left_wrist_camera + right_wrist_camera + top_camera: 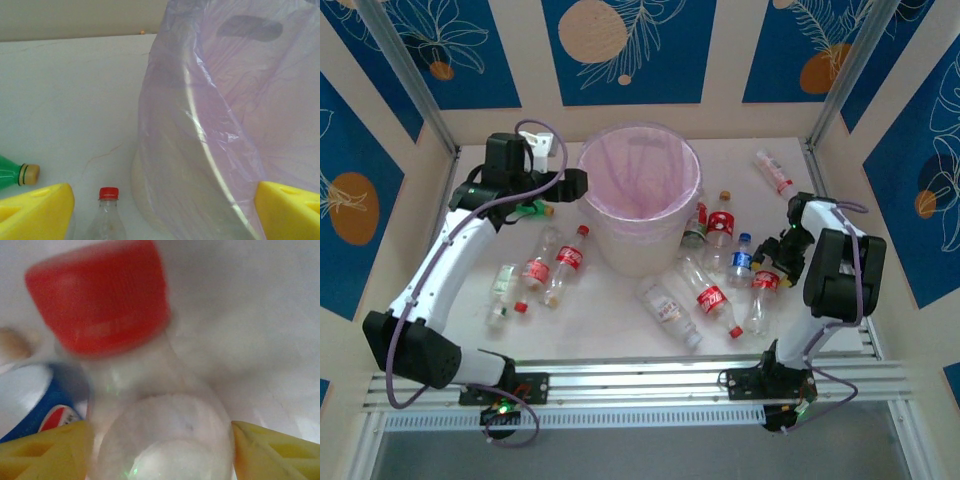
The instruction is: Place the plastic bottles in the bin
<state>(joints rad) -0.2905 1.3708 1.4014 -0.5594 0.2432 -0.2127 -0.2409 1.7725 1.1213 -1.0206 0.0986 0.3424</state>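
Closest to us, a clear red-capped bottle sits between the right gripper's open fingers, beside a blue-labelled bottle. We see the lined bin upright on the white table, the left gripper spread wide beside its rim, other plastic bottles lying around it, and a green bottle to its left.

Bin upright at centre, pink-lined; clear bottles scattered either side, mostly red-capped, mostly lying.
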